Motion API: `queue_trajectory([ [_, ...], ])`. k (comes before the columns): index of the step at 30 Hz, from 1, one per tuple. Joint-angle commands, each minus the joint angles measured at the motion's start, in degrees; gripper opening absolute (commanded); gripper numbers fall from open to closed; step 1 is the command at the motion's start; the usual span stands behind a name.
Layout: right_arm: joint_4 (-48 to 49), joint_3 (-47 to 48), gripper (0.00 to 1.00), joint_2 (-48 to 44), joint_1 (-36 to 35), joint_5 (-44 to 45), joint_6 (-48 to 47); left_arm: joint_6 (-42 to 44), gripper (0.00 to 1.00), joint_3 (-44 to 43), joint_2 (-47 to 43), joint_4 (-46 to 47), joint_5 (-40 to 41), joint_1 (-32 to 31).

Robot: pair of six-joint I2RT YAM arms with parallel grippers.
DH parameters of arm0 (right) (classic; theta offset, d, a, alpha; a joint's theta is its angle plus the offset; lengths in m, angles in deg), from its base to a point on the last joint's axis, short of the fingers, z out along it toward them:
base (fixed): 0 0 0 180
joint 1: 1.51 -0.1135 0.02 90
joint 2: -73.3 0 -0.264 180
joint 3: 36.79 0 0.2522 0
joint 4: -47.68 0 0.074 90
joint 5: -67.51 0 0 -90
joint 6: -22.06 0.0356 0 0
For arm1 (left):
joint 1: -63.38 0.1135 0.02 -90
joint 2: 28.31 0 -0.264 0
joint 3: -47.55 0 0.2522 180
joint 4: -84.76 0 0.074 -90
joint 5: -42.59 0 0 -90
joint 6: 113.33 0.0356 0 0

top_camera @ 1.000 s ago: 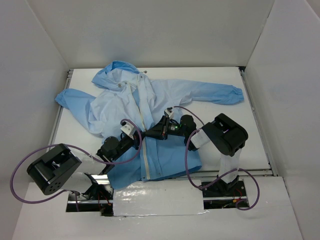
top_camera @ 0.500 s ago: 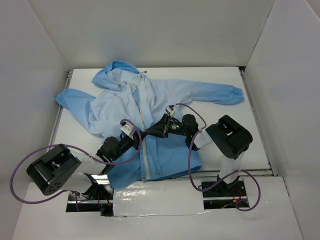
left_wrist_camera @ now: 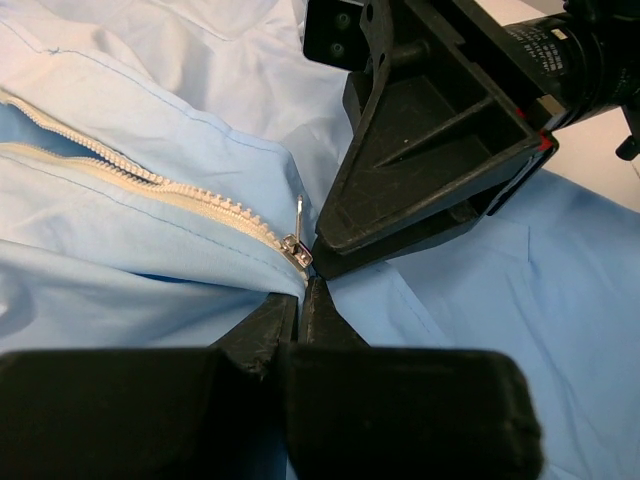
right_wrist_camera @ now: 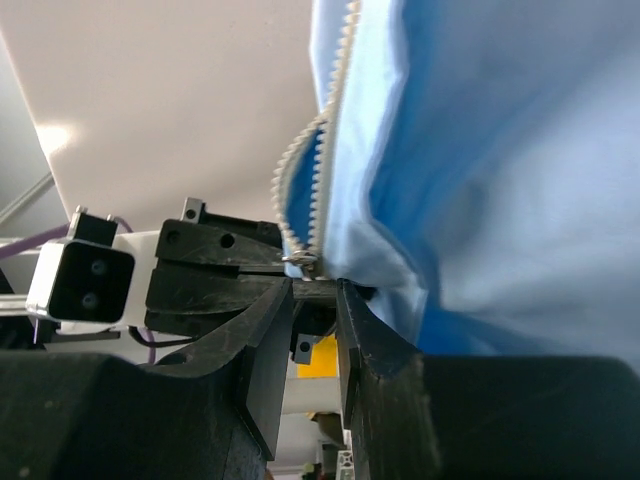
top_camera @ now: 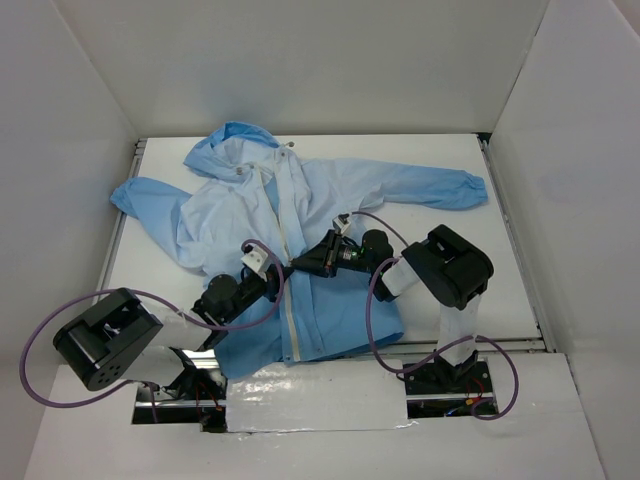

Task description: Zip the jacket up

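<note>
The white table (top_camera: 480, 250) carries the jacket (top_camera: 330, 190) spread flat on its back. The hood lies at the far side, the sleeves run out to either side, and the darker hem lies toward the arm bases. That puts the front opening in a line between the two arms, so we can work it from both sides at once.

Both arms reach in to one spot at about mid-front. Below that spot the white zipper (left_wrist_camera: 215, 200) reads as one closed strip down to the hem. Above it the two rows of teeth part and run open toward the collar, so we judge the job partly done, with the chest left to close.

The left gripper (left_wrist_camera: 300, 298) sits just on the hem side of the slider (left_wrist_camera: 296, 249). Its fingers (left_wrist_camera: 262, 325) are pressed together on the jacket fabric at the closed seam, which looks like an anchor so the cloth cannot ride along.

The right gripper (right_wrist_camera: 315, 300) meets it tip to tip from the opposite side. Its fingers (right_wrist_camera: 370, 340) are drawn to a narrow slot with the small metal slider at its mouth. They are not closed on it, and the thin pull tab stands free beside them.
</note>
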Motion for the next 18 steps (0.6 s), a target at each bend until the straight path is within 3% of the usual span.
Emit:
queue_trajectory([
  [1, 7.9, 1.0, 0.32, 1.1, -0.2, -0.6, 0.3, -0.2, 0.00, -0.2, -0.9, 34.7, -2.3, -0.4],
  [5, 6.5, -0.1, 0.40, -0.5, 0.2, -0.4, -1.9, -0.2, 0.00, 0.0, -1.2, 34.7, -2.5, -0.4],
  [18, 3.7, 0.3, 0.42, -3.9, 0.4, -0.1, -6.6, -0.2, 0.00, 0.6, -1.4, 34.7, -4.8, -0.4],
])
